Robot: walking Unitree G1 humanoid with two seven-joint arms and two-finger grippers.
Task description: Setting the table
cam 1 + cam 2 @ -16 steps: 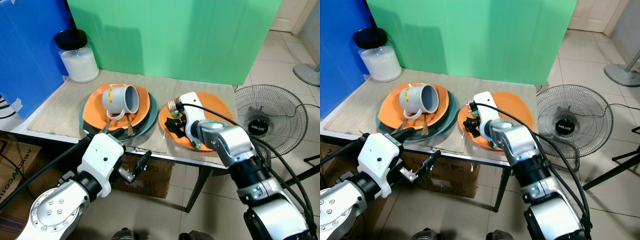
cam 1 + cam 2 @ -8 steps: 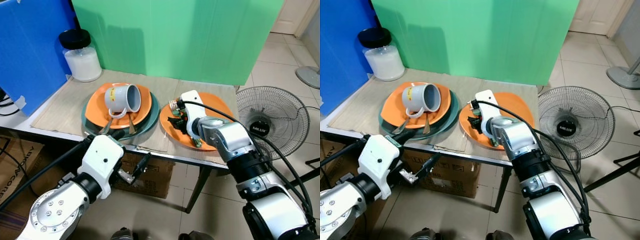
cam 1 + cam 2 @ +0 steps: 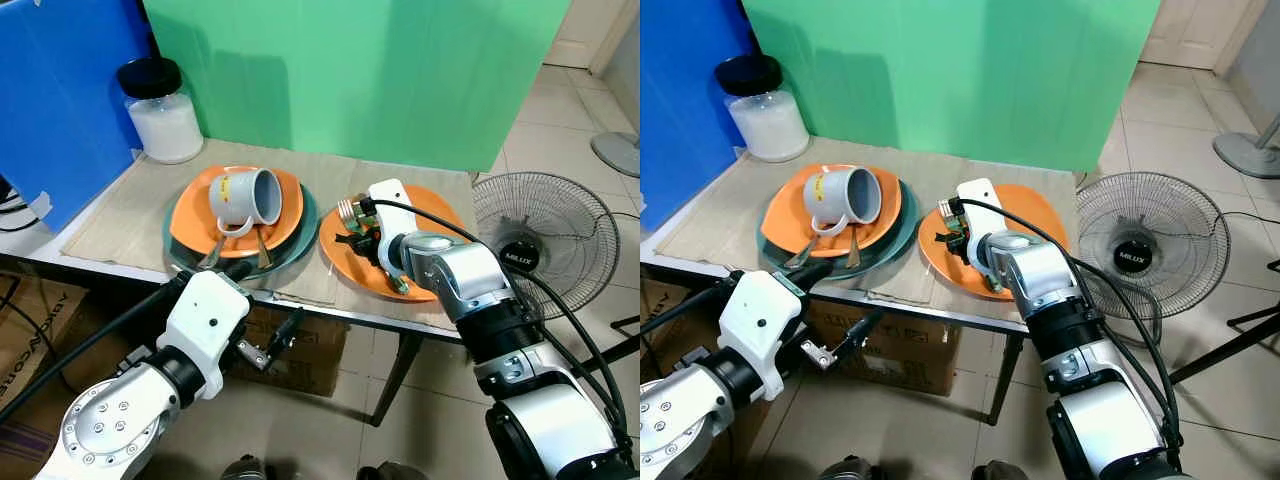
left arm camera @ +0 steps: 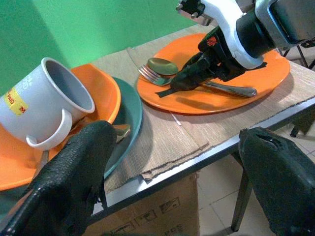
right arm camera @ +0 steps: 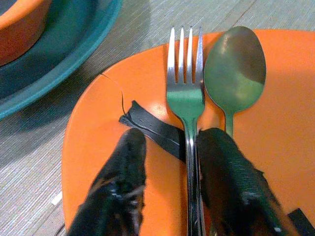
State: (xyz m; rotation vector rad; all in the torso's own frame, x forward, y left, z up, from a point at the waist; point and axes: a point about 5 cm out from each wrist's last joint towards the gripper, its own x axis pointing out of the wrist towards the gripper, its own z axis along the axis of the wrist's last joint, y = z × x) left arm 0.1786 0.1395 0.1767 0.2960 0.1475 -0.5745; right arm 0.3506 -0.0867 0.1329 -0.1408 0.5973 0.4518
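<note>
Woven beige cloth covers the table (image 3: 110,225) in front of me, with a green screen (image 3: 350,70) standing behind it and a blue board (image 3: 60,100) on my left. A floor fan (image 3: 530,240) sits on the tiles off the table's right end. In the back left corner stands a glass jar (image 3: 160,112) of white powder with a black lid.

Near the front edge lies a teal plate (image 3: 300,225) with an orange plate (image 3: 195,215) stacked in it, and on that a grey mug (image 3: 243,197) lies tipped on its side. Spoon handles lean out from under the mug.

To the right, just beside that stack, is a second orange plate (image 3: 440,215). On it lie a fork (image 5: 186,93) and a spoon (image 5: 235,69) side by side, touching. My right gripper (image 5: 167,182) is low over this plate, fingers apart — the fork's handle runs between them, close against one finger. A strip of black tape (image 5: 152,129) lies on the plate under the fork.

My left gripper (image 4: 182,167) hangs above the table's front edge, fingers spread wide and empty.
</note>
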